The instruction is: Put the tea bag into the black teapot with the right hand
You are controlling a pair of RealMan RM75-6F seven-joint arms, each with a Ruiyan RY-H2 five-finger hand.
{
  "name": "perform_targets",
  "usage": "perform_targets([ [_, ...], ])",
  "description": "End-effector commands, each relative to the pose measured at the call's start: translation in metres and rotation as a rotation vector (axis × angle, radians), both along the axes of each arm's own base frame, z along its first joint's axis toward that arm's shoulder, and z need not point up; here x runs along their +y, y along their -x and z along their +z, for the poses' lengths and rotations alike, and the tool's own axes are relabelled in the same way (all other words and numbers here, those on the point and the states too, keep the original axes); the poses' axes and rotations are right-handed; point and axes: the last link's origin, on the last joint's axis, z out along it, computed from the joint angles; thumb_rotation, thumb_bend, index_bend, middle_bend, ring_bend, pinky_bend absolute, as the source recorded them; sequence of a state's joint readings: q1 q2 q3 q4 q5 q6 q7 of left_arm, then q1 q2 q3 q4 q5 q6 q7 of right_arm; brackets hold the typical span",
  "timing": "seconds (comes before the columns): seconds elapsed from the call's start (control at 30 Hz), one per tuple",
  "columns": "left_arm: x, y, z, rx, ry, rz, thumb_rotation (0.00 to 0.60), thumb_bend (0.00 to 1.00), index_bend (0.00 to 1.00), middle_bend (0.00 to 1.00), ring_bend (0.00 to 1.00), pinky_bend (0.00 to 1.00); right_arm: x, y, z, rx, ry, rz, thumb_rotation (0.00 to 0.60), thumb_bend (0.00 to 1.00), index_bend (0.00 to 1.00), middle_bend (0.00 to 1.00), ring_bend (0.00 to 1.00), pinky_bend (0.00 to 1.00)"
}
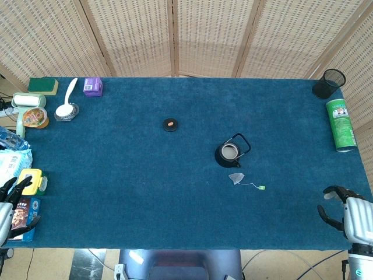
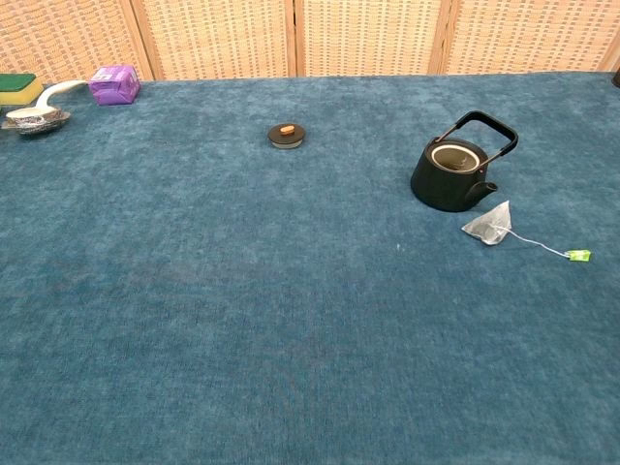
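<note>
The black teapot (image 1: 231,153) (image 2: 453,172) stands uncovered on the blue table, its handle upright. Its round lid (image 1: 170,124) (image 2: 287,135) lies apart, to the far left of it. Just in front of the pot lies the pyramid tea bag (image 1: 236,178) (image 2: 490,224), its string running right to a green tag (image 1: 261,188) (image 2: 578,255). My right hand (image 1: 345,213) hovers at the table's near right corner, fingers apart and holding nothing, well right of the tea bag. At the near left edge my left hand (image 1: 13,205) is open too. The chest view shows neither hand.
A green can (image 1: 341,124) lies at the right edge with a black mesh cup (image 1: 328,83) behind it. Along the left side are a purple box (image 1: 92,86) (image 2: 114,84), a spoon on a dish (image 1: 66,109) (image 2: 37,117), a green sponge (image 1: 43,85), snack packs (image 1: 31,181).
</note>
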State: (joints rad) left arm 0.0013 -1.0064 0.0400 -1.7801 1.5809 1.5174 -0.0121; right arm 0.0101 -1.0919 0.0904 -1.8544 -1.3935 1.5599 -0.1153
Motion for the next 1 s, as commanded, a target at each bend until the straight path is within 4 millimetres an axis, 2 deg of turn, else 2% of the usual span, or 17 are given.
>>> perform_targets([
  [0.03,0.000,0.000,-0.001,-0.001,0.003,0.000,0.600,0.27,0.05,0.19,0.03,0.12,0.000,0.000,-0.001,-0.002,-0.004,0.001,0.600,0.33,0.42,0.49,0.48,0.50],
  [0.4,0.002,-0.006,0.010,0.014,-0.021,-0.027,0.600,0.27,0.05,0.19,0.03,0.12,0.000,-0.001,0.001,-0.018,-0.016,0.019,0.600,0.33,0.42,0.49,0.48,0.50],
  [0.57,0.006,-0.009,0.017,0.029,-0.037,-0.049,0.600,0.27,0.05,0.19,0.03,0.12,-0.011,-0.012,0.000,-0.041,-0.060,0.081,0.600,0.33,0.39,0.50,0.49,0.50],
  [0.67,0.008,-0.011,0.021,0.038,-0.046,-0.058,0.600,0.27,0.05,0.19,0.03,0.12,-0.022,-0.022,-0.004,-0.070,-0.122,0.126,0.600,0.33,0.37,0.52,0.55,0.56],
  [0.73,0.011,-0.012,0.023,0.042,-0.042,-0.058,0.600,0.27,0.05,0.19,0.03,0.12,-0.034,-0.035,-0.011,-0.096,-0.173,0.175,0.600,0.33,0.37,0.56,0.63,0.66],
  [0.77,0.012,-0.013,0.023,0.042,-0.042,-0.059,0.600,0.27,0.05,0.19,0.03,0.12,-0.039,-0.040,-0.014,-0.102,-0.191,0.192,0.600,0.33,0.37,0.60,0.69,0.75],
  [0.8,0.013,-0.014,0.024,0.045,-0.043,-0.065,0.600,0.27,0.05,0.19,0.03,0.12,-0.045,-0.045,-0.018,-0.109,-0.216,0.211,0.600,0.33,0.37,0.66,0.76,0.85],
  [0.87,0.014,-0.015,0.024,0.046,-0.043,-0.068,0.600,0.27,0.05,0.19,0.03,0.12,-0.050,-0.049,-0.022,-0.114,-0.240,0.222,0.600,0.33,0.37,0.79,0.91,0.96],
  [0.9,0.015,-0.015,0.025,0.047,-0.044,-0.070,0.600,0.27,0.05,0.19,0.03,0.12,-0.053,-0.052,-0.027,-0.118,-0.263,0.228,0.600,0.33,0.38,0.86,0.97,0.99],
  [1.0,0.020,-0.017,0.025,0.049,-0.037,-0.076,0.600,0.27,0.05,0.19,0.03,0.12,-0.070,-0.065,-0.048,-0.114,-0.353,0.251,0.600,0.33,0.40,0.97,1.00,1.00],
])
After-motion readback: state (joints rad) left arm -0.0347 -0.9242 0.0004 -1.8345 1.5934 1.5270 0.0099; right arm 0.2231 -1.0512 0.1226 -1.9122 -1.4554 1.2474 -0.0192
